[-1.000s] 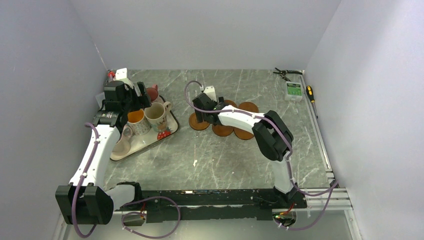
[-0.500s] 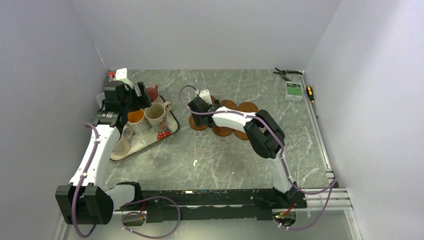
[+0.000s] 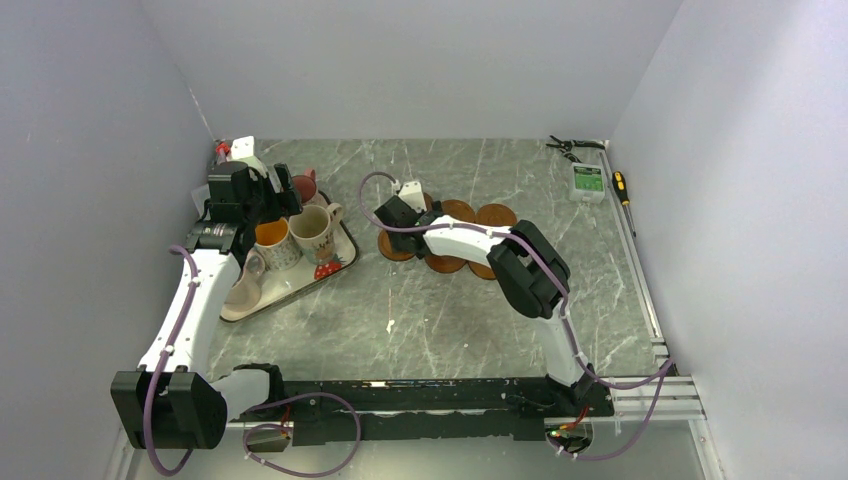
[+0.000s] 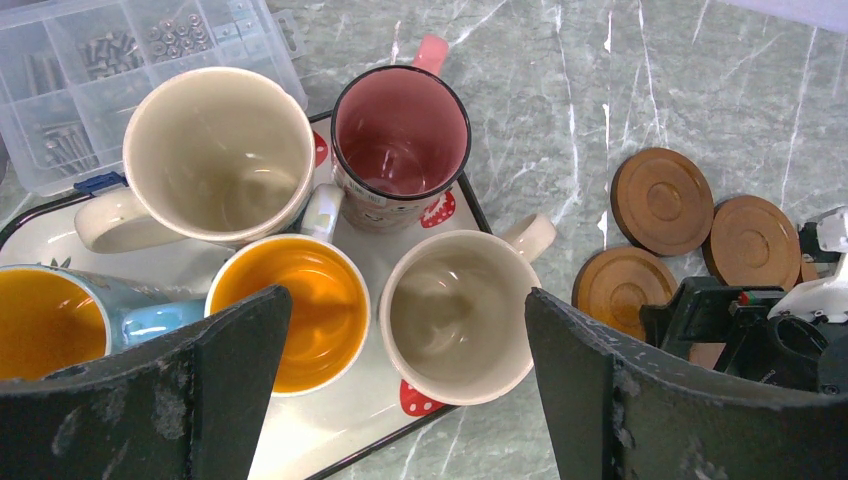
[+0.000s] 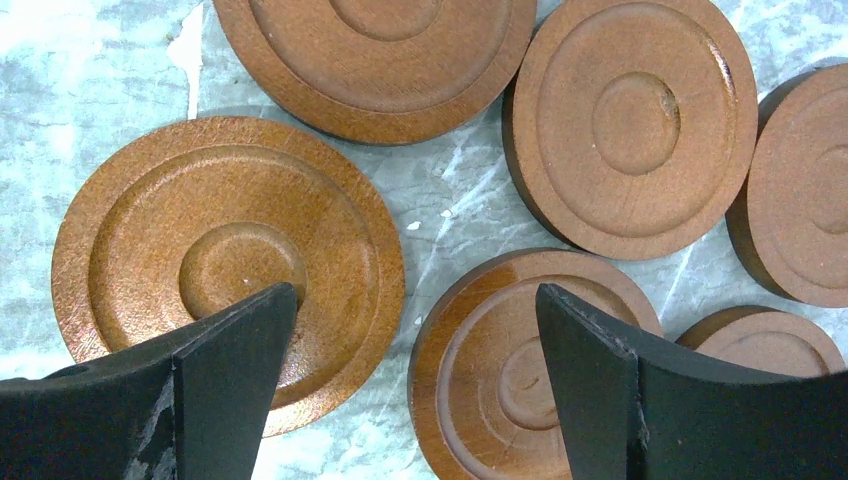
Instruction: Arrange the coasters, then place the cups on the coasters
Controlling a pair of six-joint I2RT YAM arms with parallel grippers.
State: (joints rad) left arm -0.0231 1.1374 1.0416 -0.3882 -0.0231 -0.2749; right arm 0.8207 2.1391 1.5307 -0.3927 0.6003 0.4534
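My right end effector (image 5: 412,340) is wide, empty, over leftmost coaster (image 5: 228,262); rest bunched close, arranging unfinished; left end effector (image 4: 405,370) wide above mugs (image 4: 455,320)

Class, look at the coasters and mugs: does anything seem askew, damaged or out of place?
The coasters lie bunched in a tight cluster, edges nearly touching, not spaced for the mugs. One coaster has a small dark nick by its centre ring. The mugs in view stand upright, crowded on the tray; nothing spilled.
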